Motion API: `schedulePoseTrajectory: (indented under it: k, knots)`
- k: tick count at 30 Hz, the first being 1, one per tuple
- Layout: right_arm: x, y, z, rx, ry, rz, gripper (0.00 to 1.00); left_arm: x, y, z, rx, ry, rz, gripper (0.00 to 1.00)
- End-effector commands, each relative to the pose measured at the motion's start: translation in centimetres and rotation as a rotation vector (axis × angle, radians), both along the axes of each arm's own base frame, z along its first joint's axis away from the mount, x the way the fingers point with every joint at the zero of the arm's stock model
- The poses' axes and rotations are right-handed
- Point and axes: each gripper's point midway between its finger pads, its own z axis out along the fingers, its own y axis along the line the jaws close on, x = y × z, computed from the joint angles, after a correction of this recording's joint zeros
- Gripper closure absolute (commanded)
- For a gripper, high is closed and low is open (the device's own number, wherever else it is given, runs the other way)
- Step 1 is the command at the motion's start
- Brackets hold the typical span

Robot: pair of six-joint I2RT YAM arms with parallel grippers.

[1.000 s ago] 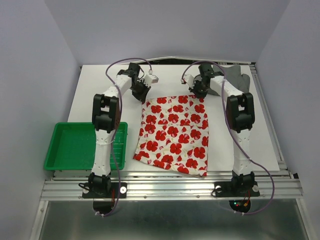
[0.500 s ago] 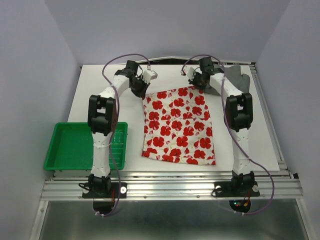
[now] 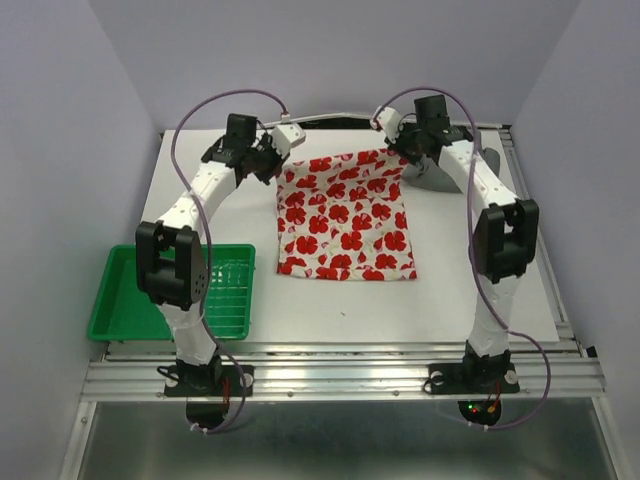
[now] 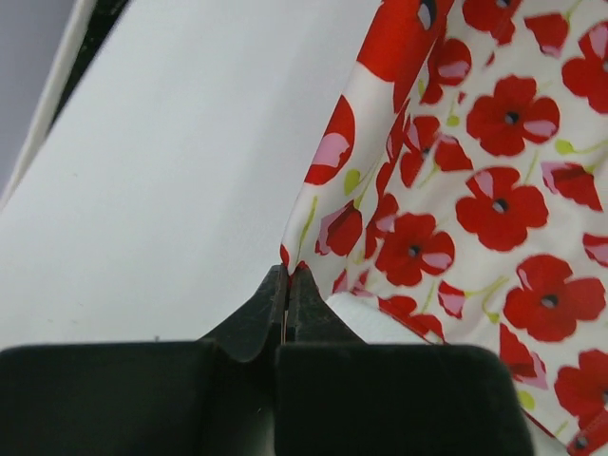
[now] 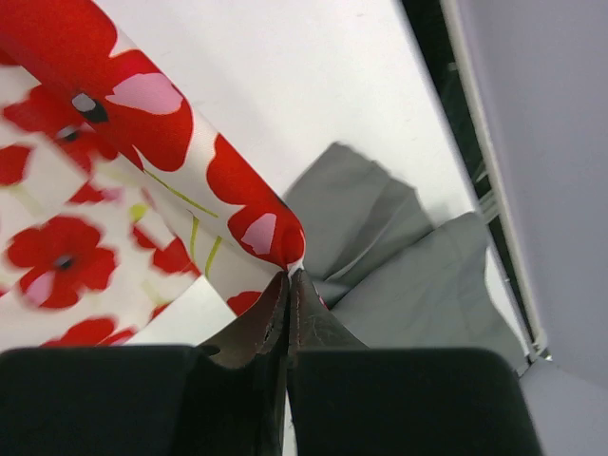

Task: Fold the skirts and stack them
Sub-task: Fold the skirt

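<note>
**Top external view: flowered skirt pinched at its two far corners**

The middle of the top external view is filled by the white table [image 3: 340,310]. On its middle the white skirt with red flowers [image 3: 345,215] is spread. Its far edge is drawn up between the two arms, and its near hem appears to rest on the table. A green tray [image 3: 125,300] is seen at the near left, well apart from the cloth. The grey skirt [image 5: 418,275] lies crumpled at the far right corner of the table, just beyond the right arm.

The left gripper [image 4: 288,275] is closed tight, and the left far corner of the flowered skirt is nipped at the very tips of its fingers. The right gripper [image 5: 289,277] is likewise closed, and the right far corner is caught there, with the grey skirt in the background.

The flowered skirt is judged to be light, thin and limp. Sagging between the two holds is to be expected, and no shape will be kept once the cloth is let go. The corners are judged the right places to hold, since an edge can be kept straight only if it is stretched between them. Little cloth is held at each tip, so a slip under a sharp pull is a risk.
</note>
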Motion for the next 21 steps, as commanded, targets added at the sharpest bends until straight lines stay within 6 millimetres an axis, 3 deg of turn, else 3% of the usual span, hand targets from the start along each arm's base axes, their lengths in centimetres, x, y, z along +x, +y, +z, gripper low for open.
schedulePoseTrajectory:
  k: [1,4,5,6,7,11,14,17,21]
  knots:
    - [-4.9,-0.2,2.5,0.017,0.025,0.039,0.99,-2.6,1.9,-1.0,0.089,-0.038,-0.041,1.00]
    - [-9.2,0.3,0.3,0.025,0.114,0.063,0.99,-5.4,2.6,-2.9,0.121,-0.019,-0.076,1.00]
    - [-10.1,0.3,-0.2,0.033,0.131,0.067,0.99,-5.9,2.7,-2.5,0.126,-0.038,-0.087,1.00]
    - [-11.3,0.6,0.0,0.043,0.140,0.072,0.99,-7.0,2.9,-4.1,0.137,-0.006,-0.101,1.00]
    - [-13.0,0.7,-2.1,0.040,0.196,0.077,0.99,-7.7,3.0,-4.6,0.144,0.002,-0.112,1.00]
    - [-16.0,0.9,-5.2,0.042,0.263,0.068,0.99,-9.9,3.5,-7.0,0.189,0.031,-0.147,1.00]
    - [-16.6,0.7,-7.2,0.048,0.296,0.045,0.99,-11.1,3.7,-9.5,0.219,0.075,-0.156,1.00]
    - [-16.2,0.5,-8.3,0.045,0.305,0.015,0.99,-11.3,3.4,-10.5,0.214,0.107,-0.145,1.00]
    - [-14.9,0.5,-7.4,0.048,0.277,-0.013,0.99,-10.5,2.8,-9.6,0.174,0.107,-0.106,1.00]
